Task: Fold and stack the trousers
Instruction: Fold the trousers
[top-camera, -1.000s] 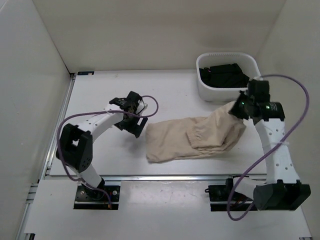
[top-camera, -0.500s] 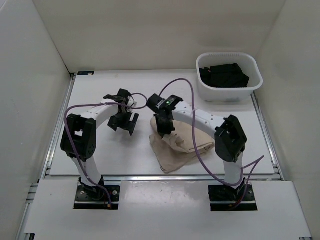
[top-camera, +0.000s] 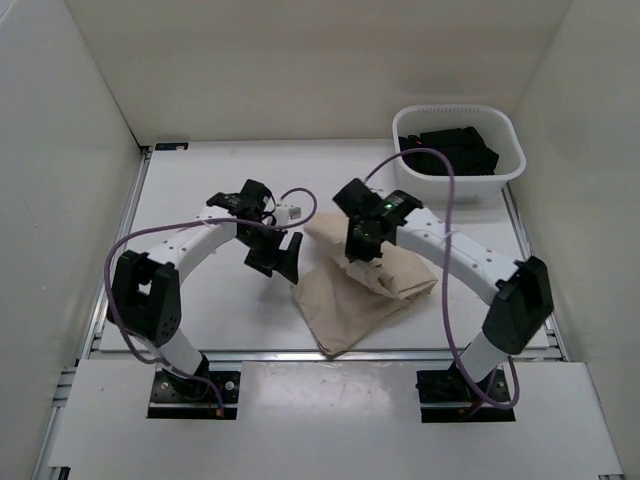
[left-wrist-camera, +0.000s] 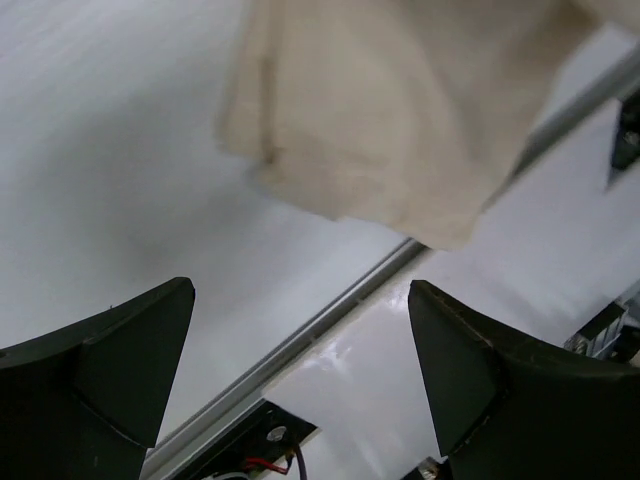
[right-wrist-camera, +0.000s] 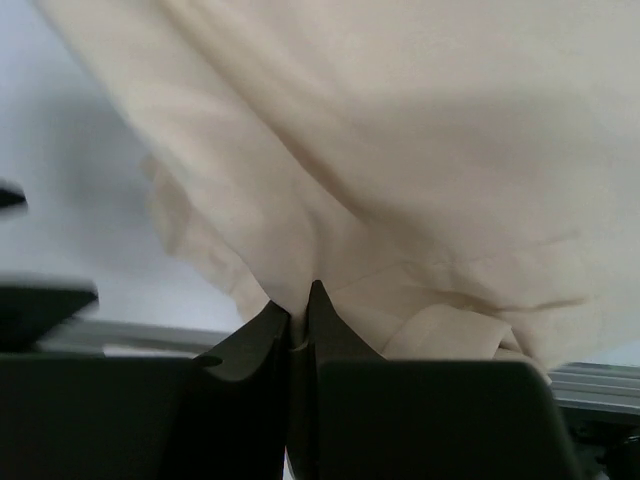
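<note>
Beige cloth in the middle of the white table (top-camera: 200, 190): those are the trousers (top-camera: 345, 305), bunched into a rough folded heap a little right of centre. One corner points toward the near edge, and it comes close to the metal rail (left-wrist-camera: 330, 320) that runs along there.

The right gripper (top-camera: 358, 250) is over the far part of the heap. Its arm curves in from the right, over the right side of the cloth. In the wrist view the right gripper (right-wrist-camera: 300, 300) has its jaws clamped tight together, with a fold of the trousers (right-wrist-camera: 400, 150) pinched between the tips. The fabric gathers into creases where it meets them and spreads wide beyond.

On the other side, the left gripper (top-camera: 278, 258) is just beside the left edge of the heap. Its jaws are spread wide and there is nothing in them. Its own camera shows the same. The left gripper (left-wrist-camera: 300, 295) has both dark fingers (left-wrist-camera: 110, 350) splayed over bare table. The edge of the trousers (left-wrist-camera: 380, 110) lies ahead of them, clear of both tips.

In the far right corner sits a white basket (top-camera: 505, 170) with black folded garments (top-camera: 450, 150) inside, well apart from the trousers. A purple cable (top-camera: 440, 260) loops over the right arm.
</note>
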